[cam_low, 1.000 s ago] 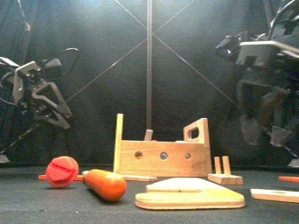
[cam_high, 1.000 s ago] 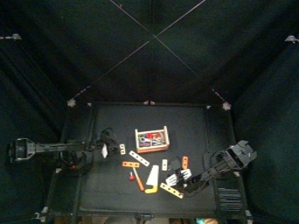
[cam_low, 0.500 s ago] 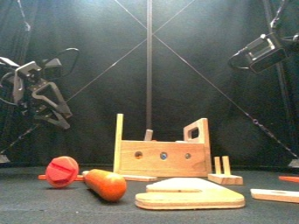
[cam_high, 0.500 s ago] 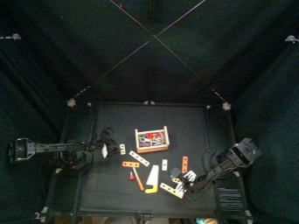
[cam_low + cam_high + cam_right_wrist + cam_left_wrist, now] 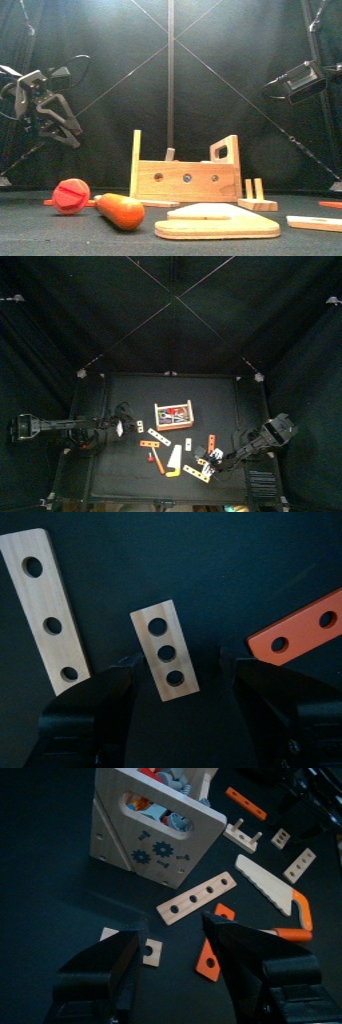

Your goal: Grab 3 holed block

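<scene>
The right gripper, jaws spread, has dropped lower over the last second and now straddles the three-holed block at its twelve o'clock, seemingly ready to close.

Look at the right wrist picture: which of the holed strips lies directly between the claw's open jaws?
The short pale wooden three-hole strip, centred ahead of the right claw. The longer pale strip and the orange strip lie off to either side.
</scene>
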{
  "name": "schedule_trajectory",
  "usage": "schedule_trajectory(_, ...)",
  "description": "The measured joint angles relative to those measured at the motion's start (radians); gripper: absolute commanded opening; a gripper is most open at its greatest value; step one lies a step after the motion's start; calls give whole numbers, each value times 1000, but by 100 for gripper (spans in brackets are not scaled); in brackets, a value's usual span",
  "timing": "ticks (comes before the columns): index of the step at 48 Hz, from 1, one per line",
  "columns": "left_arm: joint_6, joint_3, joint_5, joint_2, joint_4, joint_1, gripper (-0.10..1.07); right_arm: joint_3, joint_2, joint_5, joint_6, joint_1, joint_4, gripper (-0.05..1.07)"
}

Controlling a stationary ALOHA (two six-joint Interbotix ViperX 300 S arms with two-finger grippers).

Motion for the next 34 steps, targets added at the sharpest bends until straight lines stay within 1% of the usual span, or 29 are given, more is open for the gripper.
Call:
schedule_trajectory(27, 0, 0, 2, 0, 0, 0, 85, -2, 28, -46, -2, -6, 11, 93)
schedule_trajectory(31, 0, 0, 2, 0, 0, 0, 85, -3, 29, -46, -2, -6, 12, 91)
schedule_trajectory(34, 0, 0, 0, 0, 0, 0, 85, -6, 31, -48, -3, -6, 14, 87)
